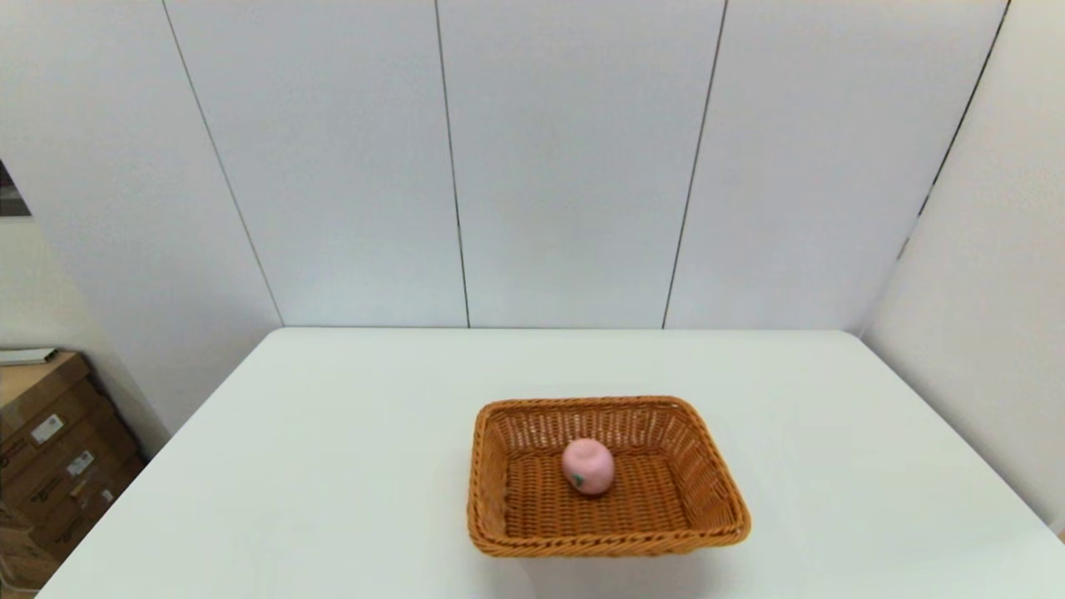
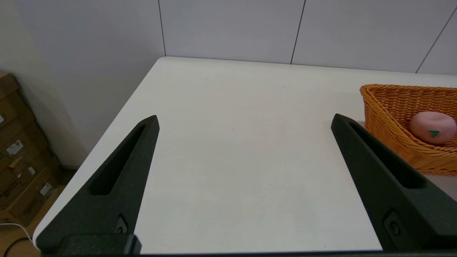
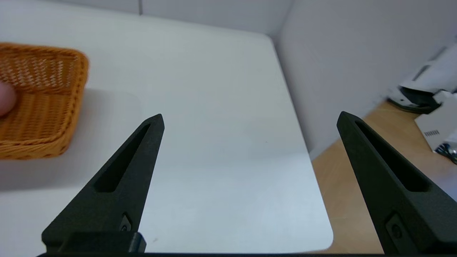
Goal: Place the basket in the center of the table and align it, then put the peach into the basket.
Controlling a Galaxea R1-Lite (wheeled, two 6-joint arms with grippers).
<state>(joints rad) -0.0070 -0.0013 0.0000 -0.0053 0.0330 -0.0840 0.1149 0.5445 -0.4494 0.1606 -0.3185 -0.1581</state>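
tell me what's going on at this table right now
Nothing is being handled. The small pale-pink peach sits inside the rectangular orange-brown wicker basket, which rests near the middle of the plain white table. The left gripper and right gripper are both open, empty and parked off to either side of the basket.

A white bench [image 1: 333, 466] with a smooth top and rounded corners stands against pale wall panels. One thing rests directly on it: an orange-brown wicker basket [image 1: 499, 507], sitting near the middle toward the front edge, its sides roughly square to the bench edges.
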